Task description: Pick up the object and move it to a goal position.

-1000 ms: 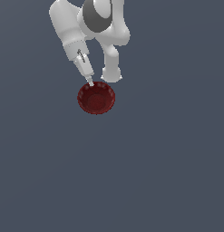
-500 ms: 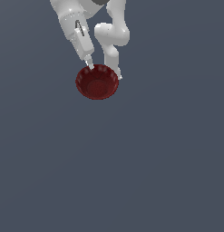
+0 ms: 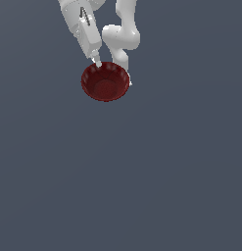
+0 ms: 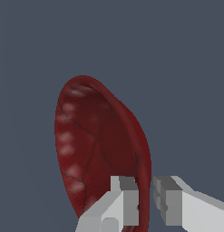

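In the exterior view the gripper (image 3: 99,64) reaches down from the white arm (image 3: 123,37) at the top of the frame, and its pale fingertip meets the rim of the dark red bowl (image 3: 106,82) on the side toward the exterior view's top. The fingers are small here, and how far apart they stand cannot be read from this view alone. The bowl sits in the upper part of the frame, a little toward the exterior view's left of centre, directly under the arm. Its opening is turned toward the camera, so the speckled, glossy inside is plainly seen. The outline is a slightly flattened circle, a little wider across than it is tall. Around it lies the flat blue-grey ground (image 3: 142,176); whether the bowl touches that ground or hangs clear of it cannot be told from this view.

In the wrist view the gripper (image 4: 146,201) is clamped on the bowl's thin rim: one grey finger (image 4: 120,199) lies on the inner face of the wall and the other finger (image 4: 174,199) stands on the outer side, with the rim edge running between them. The bowl (image 4: 93,145) is seen nearly edge-on here, as a narrow tilted ellipse whose long axis runs away from the fingers. Its hollow side faces the inner finger, with pale highlights strung along the rim and fine dark lines crossing the red inside. Behind it is only the even blue-grey ground (image 4: 186,68).
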Controlling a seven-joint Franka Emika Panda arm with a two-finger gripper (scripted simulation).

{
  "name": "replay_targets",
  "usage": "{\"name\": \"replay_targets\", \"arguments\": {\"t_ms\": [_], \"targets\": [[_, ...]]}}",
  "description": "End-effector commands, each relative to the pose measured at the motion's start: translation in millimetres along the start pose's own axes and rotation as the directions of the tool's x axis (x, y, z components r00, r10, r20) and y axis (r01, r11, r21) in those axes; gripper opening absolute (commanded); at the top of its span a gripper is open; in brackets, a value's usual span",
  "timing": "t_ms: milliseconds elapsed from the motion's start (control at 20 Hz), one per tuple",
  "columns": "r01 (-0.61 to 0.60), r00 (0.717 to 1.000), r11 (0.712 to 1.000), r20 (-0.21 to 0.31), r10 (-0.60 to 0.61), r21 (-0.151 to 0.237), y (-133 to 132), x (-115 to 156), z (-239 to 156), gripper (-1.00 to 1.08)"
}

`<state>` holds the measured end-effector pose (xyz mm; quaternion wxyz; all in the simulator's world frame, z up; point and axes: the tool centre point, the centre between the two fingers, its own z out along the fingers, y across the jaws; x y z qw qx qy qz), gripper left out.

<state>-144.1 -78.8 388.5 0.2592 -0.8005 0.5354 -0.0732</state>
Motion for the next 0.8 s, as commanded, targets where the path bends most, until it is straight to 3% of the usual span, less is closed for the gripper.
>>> {"name": "replay_targets", "arguments": {"t_ms": [0,750], "targets": [[0.0,1.0,1.0,0.0,0.0,0.0,-0.4,-0.1,-0.5,-1.0],[0.0,1.0,1.0,-0.001,0.0,0.0,-26.8,-10.3,-23.2,-1.0]]}}
